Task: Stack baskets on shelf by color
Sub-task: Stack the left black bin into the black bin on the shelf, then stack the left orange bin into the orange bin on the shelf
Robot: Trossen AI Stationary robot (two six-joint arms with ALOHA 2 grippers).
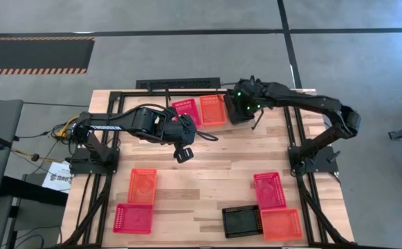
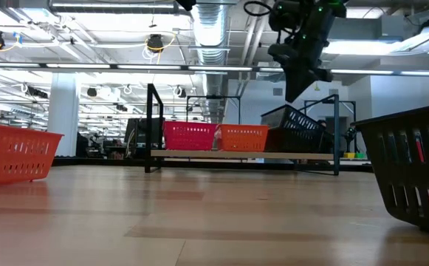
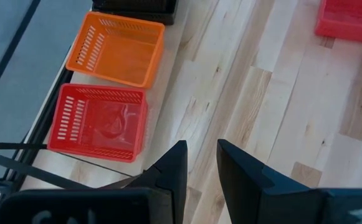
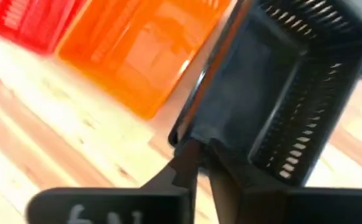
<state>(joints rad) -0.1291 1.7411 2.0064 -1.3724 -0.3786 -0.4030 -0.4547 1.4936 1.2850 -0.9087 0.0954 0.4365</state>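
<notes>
Right gripper (image 4: 199,163) pinches a tilted black basket (image 4: 280,93) at the shelf (image 2: 244,154), upper centre, beside the orange basket (image 2: 244,137); its contact there seems blurred. Left gripper (image 3: 200,163) hangs empty, slightly parted.

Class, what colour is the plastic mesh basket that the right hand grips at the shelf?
Black; the black plastic mesh basket shows best in the right wrist view.

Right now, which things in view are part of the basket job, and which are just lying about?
Job:
shelf
red basket, orange basket on it
black basket in right gripper
loose baskets

Lying about:
cables
paper
</notes>
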